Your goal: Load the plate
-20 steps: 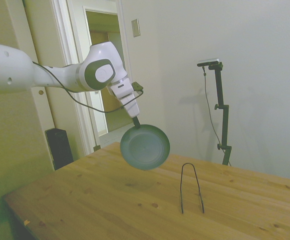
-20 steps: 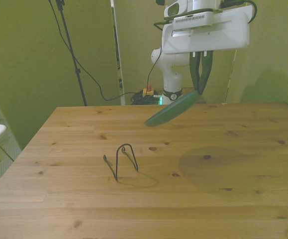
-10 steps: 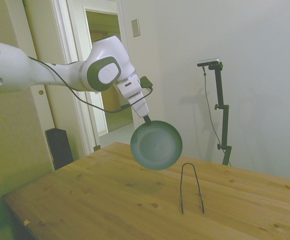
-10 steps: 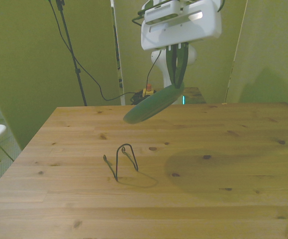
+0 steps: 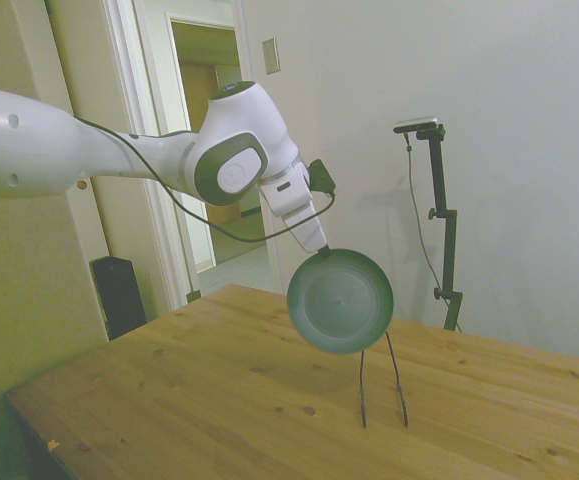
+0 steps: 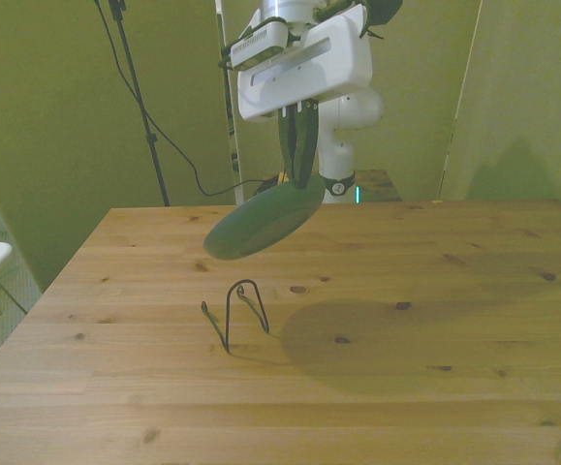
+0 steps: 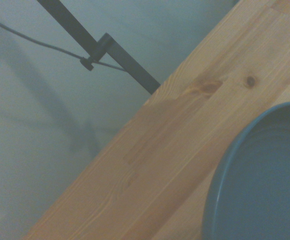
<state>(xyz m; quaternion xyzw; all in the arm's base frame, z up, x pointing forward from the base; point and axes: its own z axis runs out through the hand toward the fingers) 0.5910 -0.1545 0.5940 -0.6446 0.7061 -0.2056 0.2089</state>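
The dark green plate (image 5: 340, 301) (image 6: 263, 220) hangs tilted in the air, held by its upper rim in my gripper (image 5: 319, 249) (image 6: 301, 182), which is shut on it. In the wrist view part of the plate (image 7: 265, 180) fills one corner over the wood. A thin black wire rack (image 5: 383, 377) (image 6: 235, 310) stands upright on the table. In the side view the plate's lower edge overlaps the rack's top. In the front view the plate hangs above the rack and slightly behind it.
The wooden table (image 5: 189, 400) (image 6: 435, 339) carries only the rack. An open doorway (image 5: 209, 150) lies behind the arm. The plate's shadow (image 6: 358, 334) falls on the table toward the front view's right of the rack.
My arm has carried the plate toward the rack, leftward in the front view and rightward in the side view. The rack has stayed put.
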